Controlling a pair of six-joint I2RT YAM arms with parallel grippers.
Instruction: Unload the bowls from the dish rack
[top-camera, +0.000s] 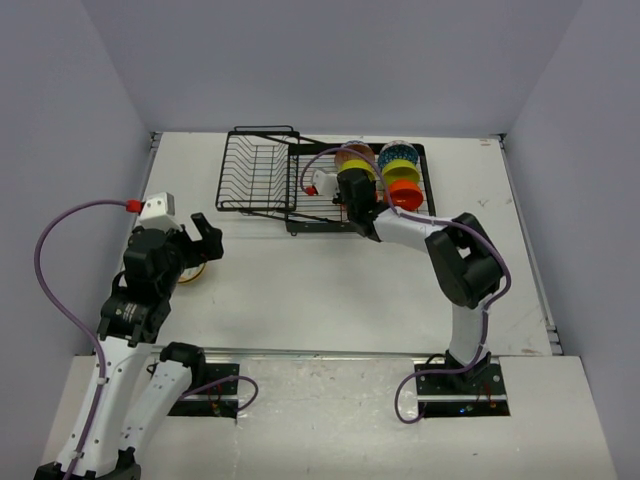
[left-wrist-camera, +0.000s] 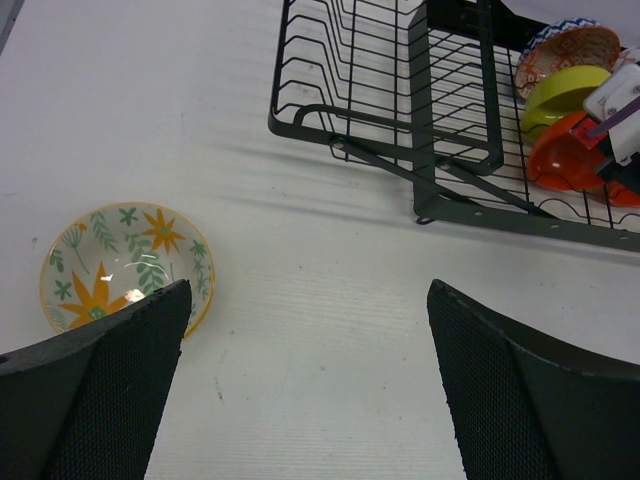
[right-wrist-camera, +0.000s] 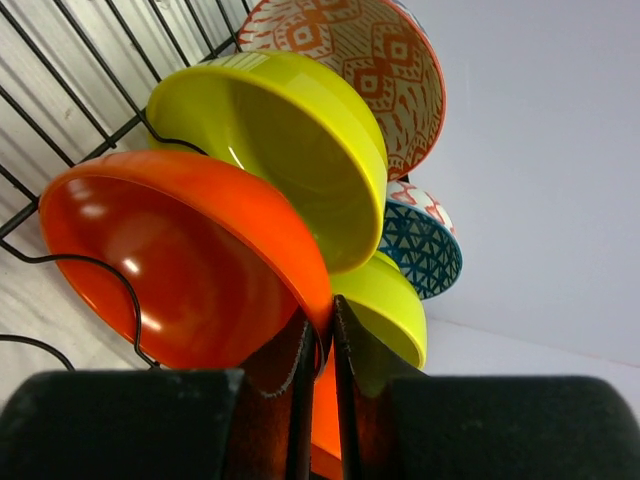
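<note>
The right hand (right-wrist-camera: 322, 335) is clamped on the orange bowl's (right-wrist-camera: 180, 260) rim, with a yellow bowl (right-wrist-camera: 280, 140) just behind. The left hand (left-wrist-camera: 307, 310) hangs wide apart over the surface (left-wrist-camera: 320, 260), with a flowered bowl (left-wrist-camera: 125, 260) beside one finger and the dish rack (left-wrist-camera: 422, 130) beyond. From above, the rack stands at the far middle.

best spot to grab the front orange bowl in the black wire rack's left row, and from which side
The thin rim of the glossy orange bowl, at the edge that stands clear of the black wire dish rack. It stands on edge, a yellow-green bowl close behind, so likely come from the front: one finger in the hollow, one behind, as the right gripper does.
</note>
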